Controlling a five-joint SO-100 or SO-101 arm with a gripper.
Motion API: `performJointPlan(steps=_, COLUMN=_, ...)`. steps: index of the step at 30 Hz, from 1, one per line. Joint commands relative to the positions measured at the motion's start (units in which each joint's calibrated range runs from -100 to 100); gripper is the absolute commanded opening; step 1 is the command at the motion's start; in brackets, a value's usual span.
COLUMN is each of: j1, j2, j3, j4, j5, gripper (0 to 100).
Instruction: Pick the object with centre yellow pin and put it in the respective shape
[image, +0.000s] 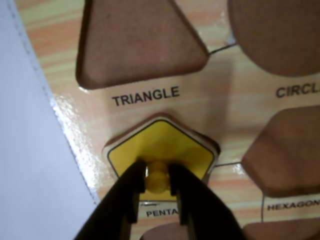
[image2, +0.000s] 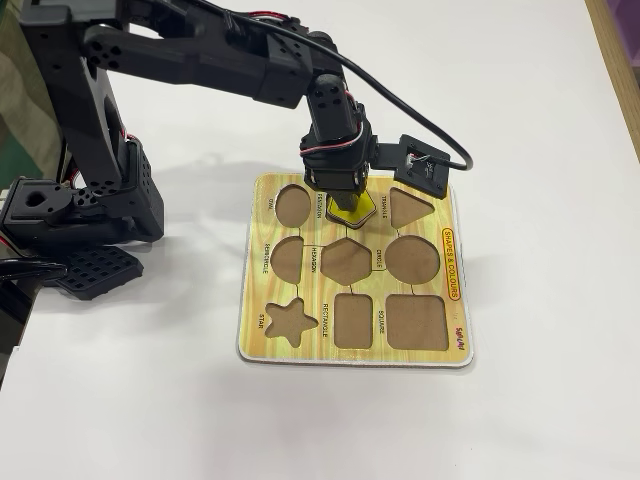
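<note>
Empty triangle cutout and hexagon cutout flank the pentagon cutout.
We see the gripper clamping the yellow pentagon piece's knob; the piece sits askew on the cutout, not fully seated.

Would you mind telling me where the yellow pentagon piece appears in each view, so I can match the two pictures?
Wrist view: the yellow pentagon piece sits low at centre, its knob between the gripper fingers.
Fixed view: it lies in the board's top row, under the gripper.
Shared landmark: the triangle cutout beside it.
</note>
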Motion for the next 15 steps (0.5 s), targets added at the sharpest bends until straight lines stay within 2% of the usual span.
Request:
performJointPlan(steps=1, j1=-0.01, j2=-0.01, j3=-2.25, j4=-0.74, j5=0.15, gripper=1)
performJointPlan(steps=15, j1=-0.89, j2=-0.35, j3=-2.07, j4=0.12, j5=0.20, gripper=1)
